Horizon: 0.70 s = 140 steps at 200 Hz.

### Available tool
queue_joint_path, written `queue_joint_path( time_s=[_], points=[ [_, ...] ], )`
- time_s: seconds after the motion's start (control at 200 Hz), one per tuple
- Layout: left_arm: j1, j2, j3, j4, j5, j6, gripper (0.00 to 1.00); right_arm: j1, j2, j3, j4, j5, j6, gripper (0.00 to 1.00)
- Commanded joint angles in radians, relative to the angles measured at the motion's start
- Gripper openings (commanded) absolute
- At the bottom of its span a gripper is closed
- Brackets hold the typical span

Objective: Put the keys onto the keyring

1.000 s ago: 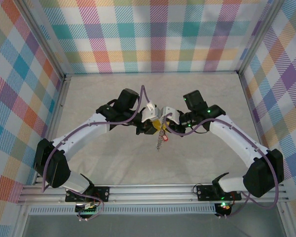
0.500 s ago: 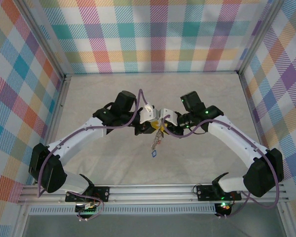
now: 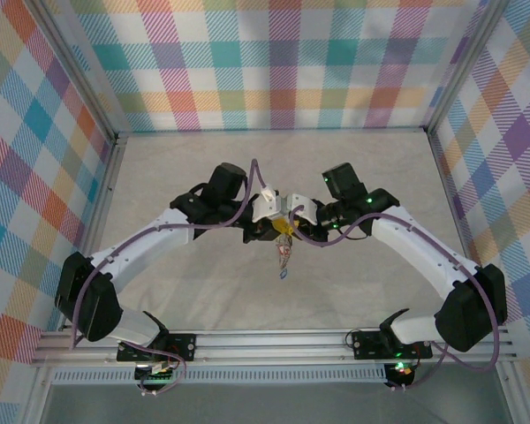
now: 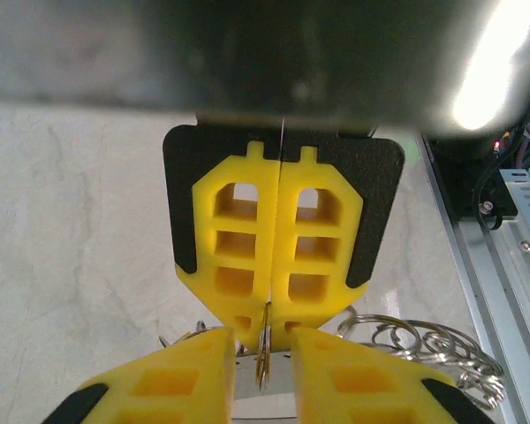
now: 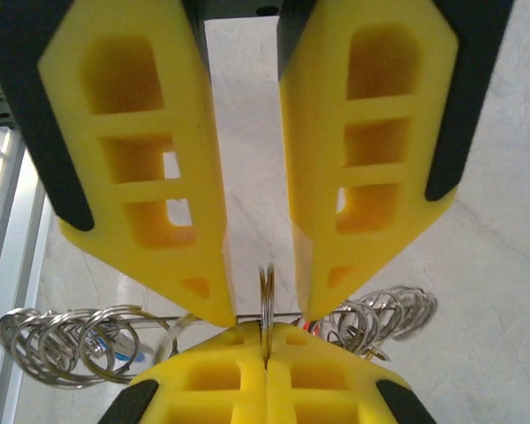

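Shows left gripper and right gripper meeting tip to tip above the table, approx. mid-scene, arms angled in from left and right. Finds right gripper's yellow fingers pressed flush together, pinching the keyring edge-on at the very tips. Finds left gripper's fingers a narrow gap apart, straddling that thin silver hoop from the opp. side; cannot tell from either wrist cam whether touching it. Catches coils of small silver rings bunched to both sides of the pinch point. From the top cam, picks out the keys hanging in a bunch just nearer than the grippers, w/ a blue tag at the near end. Reveals hints of blue and red plastic behind the coils in the right wrist view, too blurred to id. Takes in plaid walls round the cell and an aluminium rail along the near edge.
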Motion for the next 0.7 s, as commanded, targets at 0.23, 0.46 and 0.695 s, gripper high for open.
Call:
queue_joint_path(
  time_s=[0.23, 0.46, 0.695],
  points=[
    [-0.019, 0.029, 0.050, -0.058, 0.035, 0.032, 0.00, 0.013, -0.013, 0.020, 0.051, -0.045, 0.000, 0.00],
    [-0.010, 0.022, 0.045, -0.089, 0.067, 0.048, 0.18, 0.012, -0.042, -0.012, 0.081, -0.026, 0.007, 0.00],
    [-0.005, 0.032, 0.066, -0.121, 0.085, 0.061, 0.08, 0.012, -0.045, -0.013, 0.078, -0.030, 0.006, 0.00]
  ],
)
